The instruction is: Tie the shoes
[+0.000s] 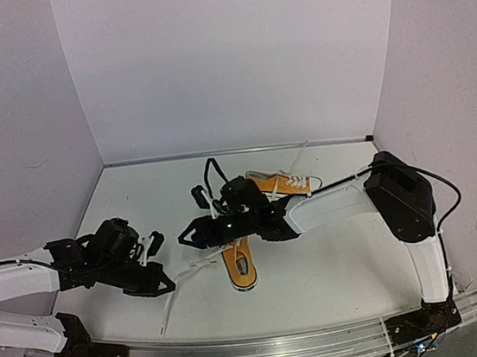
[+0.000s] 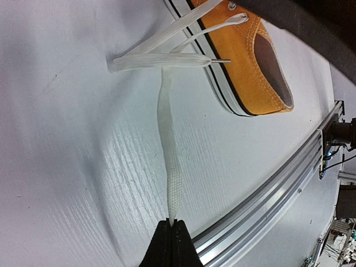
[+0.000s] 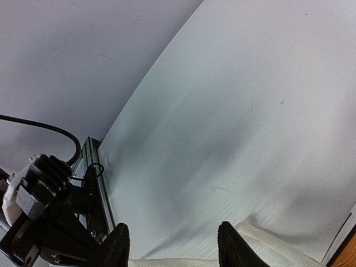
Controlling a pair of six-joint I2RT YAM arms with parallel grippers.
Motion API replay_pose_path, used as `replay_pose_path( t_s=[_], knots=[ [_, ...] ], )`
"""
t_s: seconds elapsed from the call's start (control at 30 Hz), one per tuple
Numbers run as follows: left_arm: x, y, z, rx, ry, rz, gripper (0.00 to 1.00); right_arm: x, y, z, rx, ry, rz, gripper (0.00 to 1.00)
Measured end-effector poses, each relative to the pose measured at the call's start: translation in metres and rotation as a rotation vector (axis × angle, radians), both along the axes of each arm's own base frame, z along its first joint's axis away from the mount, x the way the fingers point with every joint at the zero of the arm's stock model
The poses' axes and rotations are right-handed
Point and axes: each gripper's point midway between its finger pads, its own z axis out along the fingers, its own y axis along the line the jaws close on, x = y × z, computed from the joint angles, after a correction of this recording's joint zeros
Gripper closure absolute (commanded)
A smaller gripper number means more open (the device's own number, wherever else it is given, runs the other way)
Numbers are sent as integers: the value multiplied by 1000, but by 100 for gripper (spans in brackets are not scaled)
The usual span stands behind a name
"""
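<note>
Two orange-yellow sneakers lie on the white table: the near shoe [image 1: 241, 265] at the centre, and the far shoe [image 1: 284, 183] behind it. My left gripper [image 1: 166, 285] is shut on the end of a white lace [image 2: 168, 150]. The lace runs slack from the near shoe [image 2: 250, 61] to the fingertips [image 2: 173, 221]. My right gripper [image 1: 185, 236] hovers left of the near shoe's toe with its jaws open [image 3: 173, 247]. White lace [image 3: 272, 245] lies under its fingers, and the right arm hides the near shoe's front in the top view.
An aluminium rail [image 1: 268, 349] runs along the table's near edge and also shows close to the left fingers [image 2: 267, 189]. A loose lace end [image 1: 165, 320] trails toward the rail. White walls enclose the table on three sides.
</note>
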Motion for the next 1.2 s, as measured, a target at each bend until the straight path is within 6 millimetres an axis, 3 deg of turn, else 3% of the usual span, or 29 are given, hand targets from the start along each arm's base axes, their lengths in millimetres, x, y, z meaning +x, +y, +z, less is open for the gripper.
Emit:
replay_pose_path(
  t_s=[0.2, 0.43, 0.5, 0.63, 0.8, 0.97, 1.2],
  knots=[
    [-2, 3, -17, 49, 45, 3, 97, 20, -12, 1, -9, -3, -33, 47],
    [-9, 7, -37, 100, 95, -18, 58, 17, -36, 10, -52, -26, -32, 47],
    [-9, 7, -38, 109, 90, -23, 53, 13, -46, 11, -62, -28, -35, 47],
    [2, 3, -32, 133, 59, -23, 53, 5, -67, 12, -89, -18, -46, 47],
    [34, -22, -21, 149, 4, -15, 58, 3, -95, 18, -102, -21, -86, 47],
    [58, -42, -34, 184, -2, 0, 60, 2, -117, 28, -100, -32, -123, 47],
    [74, -47, -56, 231, 22, 25, 56, -1, -137, 35, -99, -40, -154, 46]
  ],
)
